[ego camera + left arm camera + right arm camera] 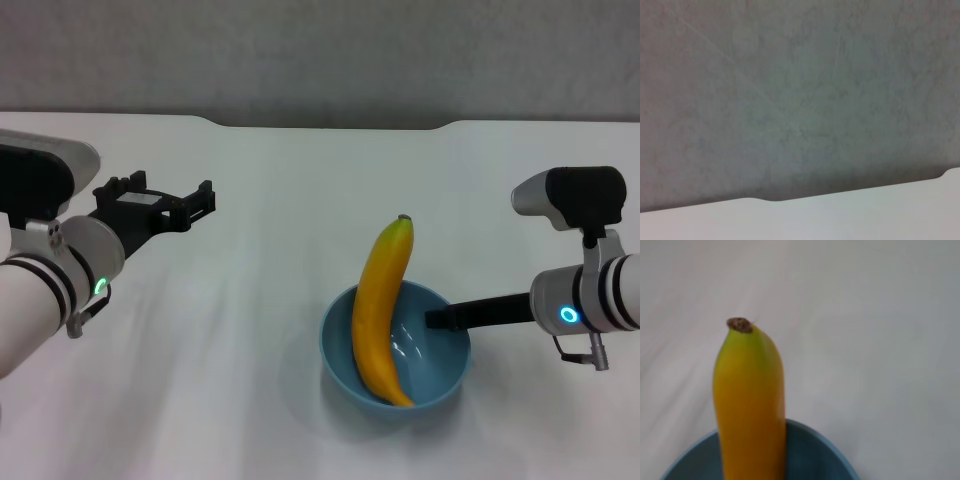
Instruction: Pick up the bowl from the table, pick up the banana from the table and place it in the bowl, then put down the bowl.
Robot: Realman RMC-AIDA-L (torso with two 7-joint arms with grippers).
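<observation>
The light-blue bowl (440,378) sits right of centre on the white table (230,340). The yellow banana (381,300) lies in it, its green stem tip sticking out over the far rim. My right gripper (438,319) reaches in from the right and is just starting to open, its fingertips over the bowl's right rim. The right wrist view shows the banana (750,405) rising out of the bowl (812,452). My left gripper (196,204) is open and empty, held above the table at the far left, well away from the bowl.
The table's far edge has a shallow notch (330,126) in front of a grey wall (320,50). The left wrist view shows only that wall (790,100) and the table's edge (850,215).
</observation>
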